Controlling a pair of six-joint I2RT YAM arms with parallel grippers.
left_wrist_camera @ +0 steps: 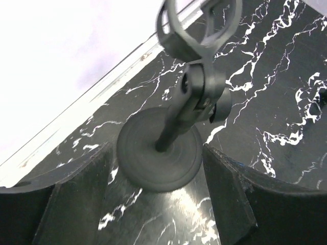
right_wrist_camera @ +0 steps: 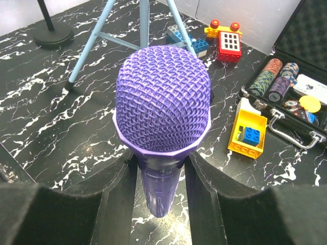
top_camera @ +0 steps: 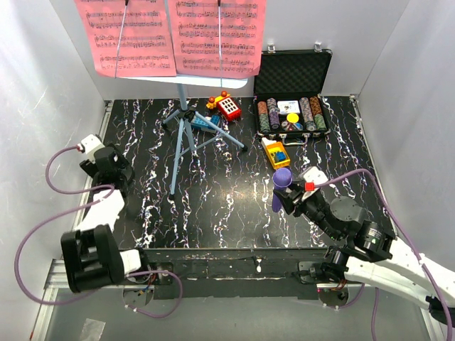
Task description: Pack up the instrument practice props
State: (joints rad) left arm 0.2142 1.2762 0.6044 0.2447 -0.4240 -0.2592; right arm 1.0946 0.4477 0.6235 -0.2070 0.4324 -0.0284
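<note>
Top view: the right end effector [top_camera: 290,197] is holding the purple microphone [top_camera: 281,179] upright over the table [top_camera: 213,213]. The music stand [top_camera: 183,135] is standing at rear centre, carrying the pink sheet-music pages [top_camera: 170,35]. The left end effector [top_camera: 106,167] is sitting near the left edge, jaws hidden.

Left wrist: only here are those jaws showing, spread wide either side of the mic stand [left_wrist_camera: 159,153] base and gripping nothing. The thin pole is probably tippy, so grasping it low looks best.

Right wrist: the jaws are clamping the microphone's smooth handle below the mesh head. It is likely light and slippery.
</note>
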